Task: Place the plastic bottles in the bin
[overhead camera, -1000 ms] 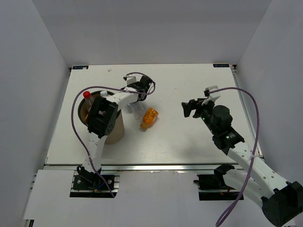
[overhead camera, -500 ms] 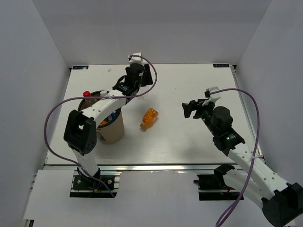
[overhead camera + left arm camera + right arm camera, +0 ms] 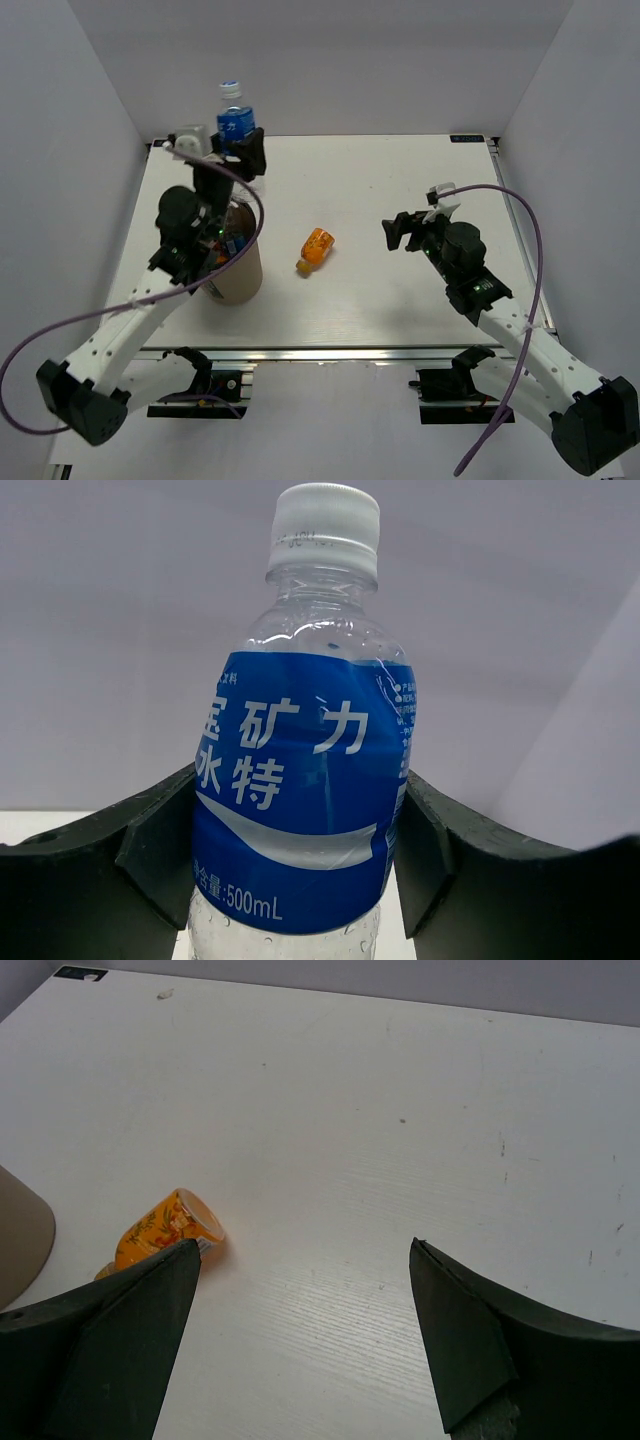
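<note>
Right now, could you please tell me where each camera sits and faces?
Top external: above and behind the arm bases, looking down at the table; both arms show.
Left wrist: on the left arm, facing the grey wall; left gripper shut on the blue-label bottle.
Right wrist: on the right arm, looking down at the table and orange bottle past the open right gripper.
Shared: top and right wrist both show the orange bottle and bin.
</note>
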Tool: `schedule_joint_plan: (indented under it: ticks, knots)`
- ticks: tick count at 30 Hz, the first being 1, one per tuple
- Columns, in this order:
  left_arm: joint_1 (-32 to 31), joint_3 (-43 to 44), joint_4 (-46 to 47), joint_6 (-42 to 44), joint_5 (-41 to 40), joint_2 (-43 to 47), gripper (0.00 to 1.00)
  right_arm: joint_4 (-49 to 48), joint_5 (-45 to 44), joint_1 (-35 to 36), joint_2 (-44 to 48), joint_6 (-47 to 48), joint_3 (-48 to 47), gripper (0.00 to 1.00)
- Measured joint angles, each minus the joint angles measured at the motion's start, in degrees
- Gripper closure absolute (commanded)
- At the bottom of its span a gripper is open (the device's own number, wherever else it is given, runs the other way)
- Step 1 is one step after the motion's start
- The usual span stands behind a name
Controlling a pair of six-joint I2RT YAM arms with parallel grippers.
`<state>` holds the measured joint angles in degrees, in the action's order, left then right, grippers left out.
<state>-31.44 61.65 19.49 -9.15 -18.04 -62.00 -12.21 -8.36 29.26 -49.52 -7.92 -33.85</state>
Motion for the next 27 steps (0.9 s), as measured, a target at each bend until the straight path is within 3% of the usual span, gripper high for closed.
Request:
schedule_joint_plan:
  ticks: [5, 12, 19, 27]
  knots:
    - [0.04, -6.38, 4.42, 3.04, -4.96, 7.67, 0.54, 0.00, -0.02, 0.00, -1.36, 0.46, 0.00, 0.11]
    - [0.09, -22.84, 11.96, 5.73, -10.80, 14.19, 0.56, 0.00, 0.37, 0.00, -2.12, 0.90, -0.02, 0.11]
    - [0.09, -26.47, 13.07, 7.08, -12.98, 15.56, 0.57, 0.02, 1.25, 0.00, -2.29, 1.05, -0.02, 0.11]
    - [0.09, -31.74, 11.47, 3.13, -13.57, 23.10, 0.52, 0.02, 1.29, 0.00, -3.32, 1.29, -0.02, 0.11]
